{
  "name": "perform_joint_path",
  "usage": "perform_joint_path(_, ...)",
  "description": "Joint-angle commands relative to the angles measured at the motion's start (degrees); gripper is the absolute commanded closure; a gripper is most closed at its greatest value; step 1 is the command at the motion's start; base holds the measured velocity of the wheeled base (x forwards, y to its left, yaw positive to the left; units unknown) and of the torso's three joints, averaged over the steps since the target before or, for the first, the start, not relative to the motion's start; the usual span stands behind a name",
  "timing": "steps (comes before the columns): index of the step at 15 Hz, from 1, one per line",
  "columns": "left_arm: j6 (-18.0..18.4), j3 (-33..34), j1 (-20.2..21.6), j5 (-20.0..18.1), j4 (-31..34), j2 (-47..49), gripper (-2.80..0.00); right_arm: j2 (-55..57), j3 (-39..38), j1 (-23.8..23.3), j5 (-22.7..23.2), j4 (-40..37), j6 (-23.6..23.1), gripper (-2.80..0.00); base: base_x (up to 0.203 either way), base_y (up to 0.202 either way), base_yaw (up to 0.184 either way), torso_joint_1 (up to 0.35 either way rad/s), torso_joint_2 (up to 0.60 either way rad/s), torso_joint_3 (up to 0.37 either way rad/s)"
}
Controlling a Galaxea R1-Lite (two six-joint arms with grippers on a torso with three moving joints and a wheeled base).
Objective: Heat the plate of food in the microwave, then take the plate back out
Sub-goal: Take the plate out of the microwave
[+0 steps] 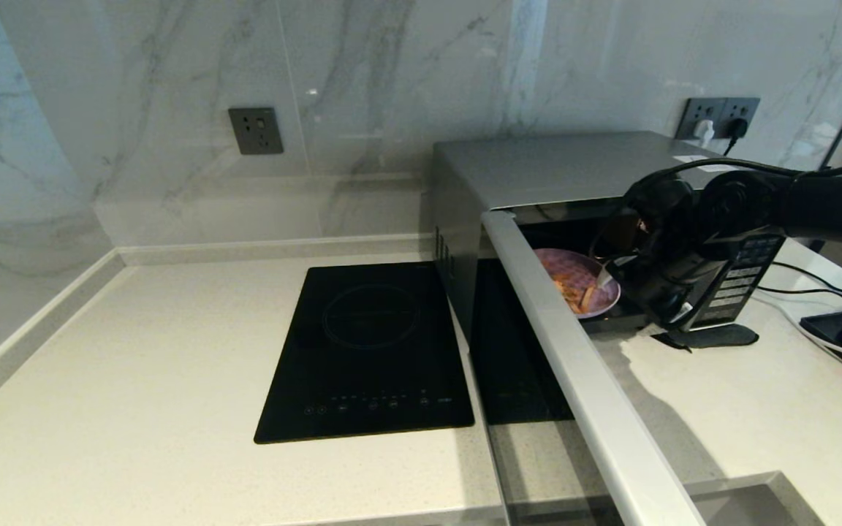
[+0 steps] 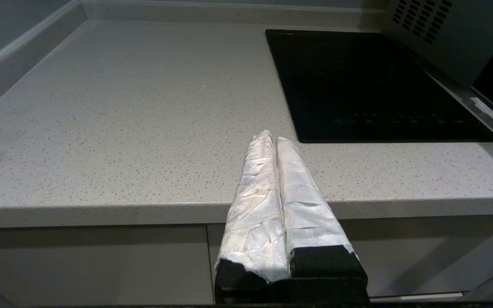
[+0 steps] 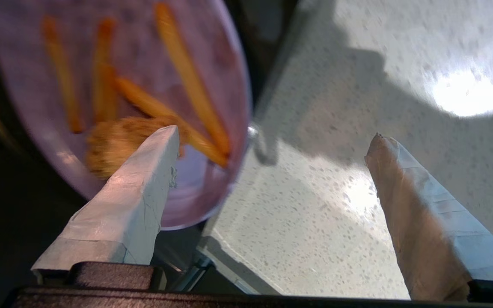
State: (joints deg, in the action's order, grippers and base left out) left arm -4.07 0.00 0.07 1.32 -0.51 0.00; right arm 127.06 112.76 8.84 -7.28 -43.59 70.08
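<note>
One plate of food (image 1: pixel 588 281) sits inside the open microwave (image 1: pixel 538 172) in the head view, the right end effector (image 1: pixel 611 274) at its rim. Left wrist: left end effector (image 2: pixel 275 141) clenched, empty, above the desk (image 2: pixel 122 128). Right wrist: fingers (image 3: pixel 144 179) spread wide, released, one over the plate.

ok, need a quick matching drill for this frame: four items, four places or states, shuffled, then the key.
Items
1. round lilac plastic plate of fries and fried chicken
2. silver boxy microwave
3. left gripper
4. right gripper

States
A. jaws shut, parked at the counter's front edge
B. door swung open
C. inside the oven cavity, near its front
D. jaws wide open, at the plate's rim

Pairs: 1-C, 2-B, 3-A, 4-D
</note>
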Motion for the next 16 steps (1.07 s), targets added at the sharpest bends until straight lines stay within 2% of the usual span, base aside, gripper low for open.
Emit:
perform_joint_path(1,-0.1,0.0,0.0,0.0,0.0,0.1,0.00,1.8,0.5,0.4,0.0,-1.0,1.1,-2.80,0.000,0.000,0.000,0.000,0.00,0.000)
perform_joint_path(15,-0.1,0.0,0.0,0.0,0.0,0.1,0.00,4.9,0.3,0.5,1.1,-0.5,1.2,-2.80,0.000,0.000,0.000,0.000,0.00,0.000)
perform_joint_path(16,-0.1,0.0,0.0,0.0,0.0,0.1,0.00,5.0,0.4,0.5,1.1,-0.5,1.2,0.00,0.000,0.000,0.000,0.000,0.00,0.000)
